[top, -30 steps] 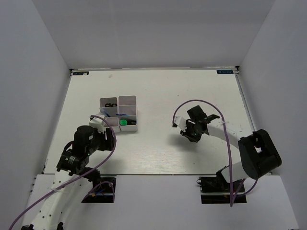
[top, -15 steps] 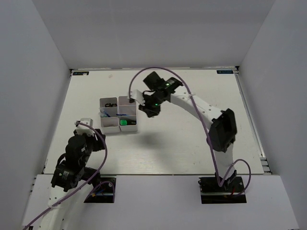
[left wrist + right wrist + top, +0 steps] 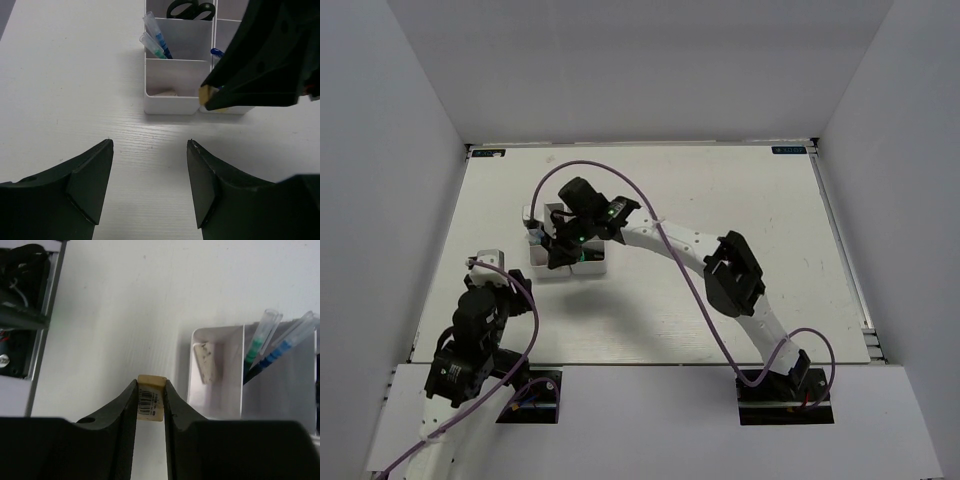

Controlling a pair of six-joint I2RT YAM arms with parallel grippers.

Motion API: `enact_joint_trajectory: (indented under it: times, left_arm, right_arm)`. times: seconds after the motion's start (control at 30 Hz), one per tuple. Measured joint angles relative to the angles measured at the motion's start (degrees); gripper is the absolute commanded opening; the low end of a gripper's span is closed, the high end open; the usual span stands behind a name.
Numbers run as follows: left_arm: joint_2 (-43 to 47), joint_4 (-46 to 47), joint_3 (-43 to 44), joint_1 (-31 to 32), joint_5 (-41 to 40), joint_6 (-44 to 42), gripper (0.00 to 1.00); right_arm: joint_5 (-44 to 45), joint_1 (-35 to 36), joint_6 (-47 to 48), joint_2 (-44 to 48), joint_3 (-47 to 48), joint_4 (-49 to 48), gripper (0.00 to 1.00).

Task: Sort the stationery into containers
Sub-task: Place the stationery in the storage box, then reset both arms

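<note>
Top external: high above and behind the arm bases, facing down and far enough off to show the whole table (image 3: 720,200).
Left wrist: low and close, facing forward past the left gripper (image 3: 150,145) toward the tray (image 3: 172,102).
Right wrist: close above, facing down past the right gripper (image 3: 151,385).
Shared: all three views show the tray's near-left corner.

Tray (image 3: 170,104) recorded white, cube (image 3: 151,402) noted beige with black-striped barcode label, scissors (image 3: 190,9) logged black, pens (image 3: 159,44) banded blue and green.
</note>
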State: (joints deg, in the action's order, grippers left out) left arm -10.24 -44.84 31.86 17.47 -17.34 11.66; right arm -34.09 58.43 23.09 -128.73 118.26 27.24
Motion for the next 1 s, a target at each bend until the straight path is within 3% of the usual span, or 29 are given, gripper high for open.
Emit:
enact_joint_trajectory:
  times: [0.27,0.5,0.57,0.6,0.67,0.9,1.0]
  left_arm:
    - [0.3,0.0,0.0,0.0,0.0,0.0,0.7]
    - [0.3,0.0,-0.1,0.0,0.0,0.0,0.7]
    - [0.3,0.0,-0.1,0.0,0.0,0.0,0.7]
    - [0.3,0.0,-0.1,0.0,0.0,0.0,0.7]
    - [0.3,0.0,-0.1,0.0,0.0,0.0,0.7]
    - [0.3,0.0,-0.1,0.0,0.0,0.0,0.7]
    - [0.3,0.0,-0.2,0.0,0.0,0.0,0.67]
  right_arm:
    - [5.2,0.9,-1.3,-3.1,0.0,-11.0,0.0]
    - [10.6,1.2,2.7,-3.9,-1.2,-13.9,0.02]
    - [11.7,1.2,3.4,-3.9,-2.1,-14.3,0.16]
    - [12.1,1.2,3.8,-3.9,-2.6,-14.6,0.34]
    - [12.6,1.2,4.2,-3.9,-3.7,-14.2,0.54]
    - [13.0,1.2,4.5,-3.8,-4.5,-13.7,0.56]
    - [12.9,1.2,3.8,-3.5,-4.5,-13.6,0.44]
